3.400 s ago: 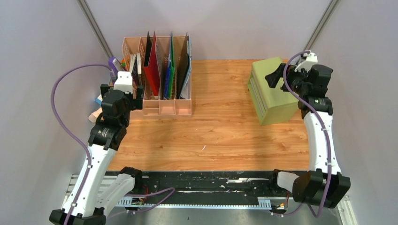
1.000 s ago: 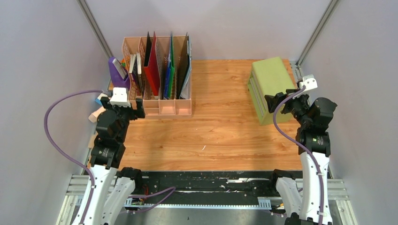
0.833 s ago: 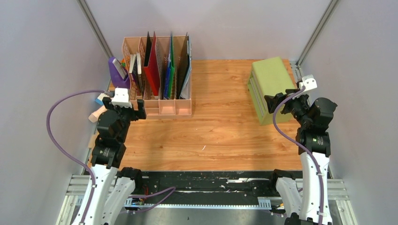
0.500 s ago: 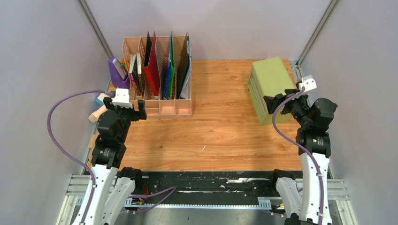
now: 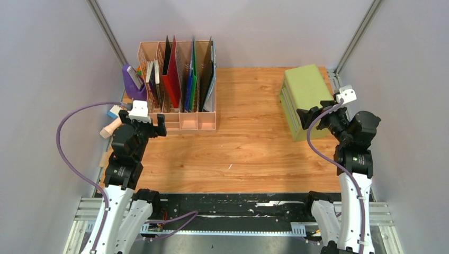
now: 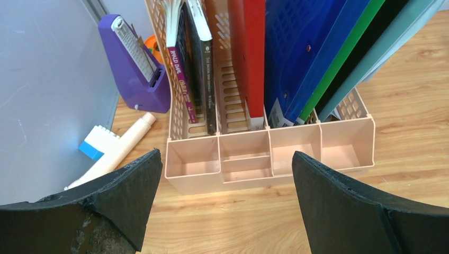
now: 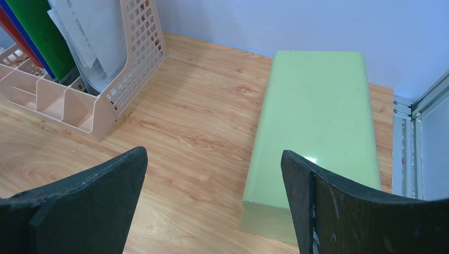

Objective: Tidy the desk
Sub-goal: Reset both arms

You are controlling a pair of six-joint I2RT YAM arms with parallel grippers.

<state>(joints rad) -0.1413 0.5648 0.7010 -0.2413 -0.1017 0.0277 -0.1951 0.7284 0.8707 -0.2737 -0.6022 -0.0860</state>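
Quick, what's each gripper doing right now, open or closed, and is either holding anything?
Left gripper: open, holding nothing.
Right gripper: open, holding nothing.

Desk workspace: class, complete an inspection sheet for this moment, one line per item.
Surface: wooden desk, one small white scrap near its front.
Job's things: peach file organizer holding folders and books, back left; green cabinet, back right.
Clutter: purple holder, white tube and blue-white block left of the organizer.
Hands: left hand open, empty; right hand open, empty.
Cables: one purple cable looping on each side.
Surroundings: grey walls; black rail in front.
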